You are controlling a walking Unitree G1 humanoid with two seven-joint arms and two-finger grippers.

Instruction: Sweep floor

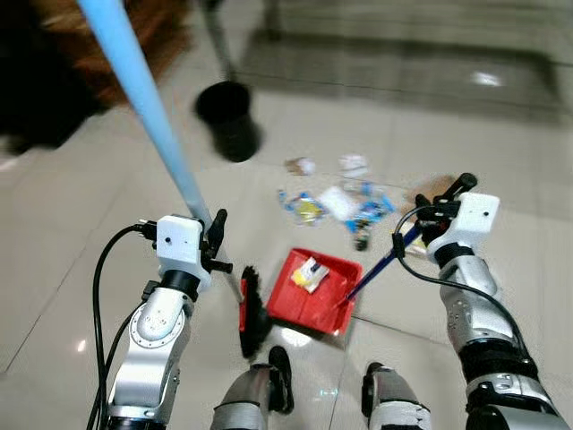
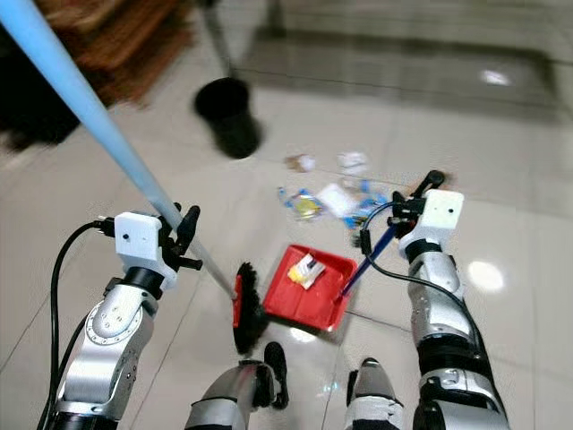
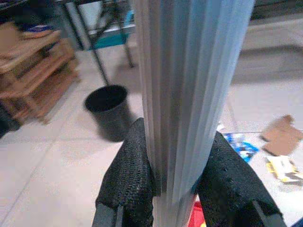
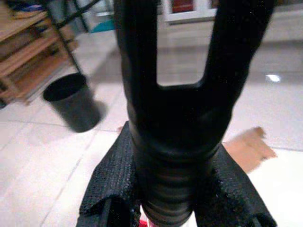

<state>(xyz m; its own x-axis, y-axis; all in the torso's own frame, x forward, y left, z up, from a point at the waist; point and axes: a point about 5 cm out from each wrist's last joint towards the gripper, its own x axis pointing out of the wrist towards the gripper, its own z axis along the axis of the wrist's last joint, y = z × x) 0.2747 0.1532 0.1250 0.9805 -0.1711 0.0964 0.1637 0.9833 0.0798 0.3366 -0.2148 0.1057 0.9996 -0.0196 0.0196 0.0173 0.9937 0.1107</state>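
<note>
broom and dustpan in hand, most of the litter still on the floor

left eye view: the left pincer is clenched on the pale blue broom handle, whose black brush head rests on the floor just beside the red dustpan. the right pincer grips the top of the dustpan's dark blue stick. one scrap already lies in the dustpan. beyond the dustpan, a litter pile of wrappers and paper is scattered on the tiles. the black bin stands well beyond the dustpan, toward the robot's left.

right eye view: the same layout; the brush head sits beside the dustpan, on its left, while the litter lies past the dustpan's far edge.

left wrist view: both padded fingers press the ribbed handle from either side. the bin and a cardboard piece show on the floor beyond.

right wrist view: the fingers close around the forked black grip of the dustpan stick.

risk, as a judgement: the brush is right beside the dustpan, so a stroke from here could shove the dustpan, tip its scrap out, or scatter light wrappers. a tilted stick could lift the dustpan lip and let debris slide under.
</note>
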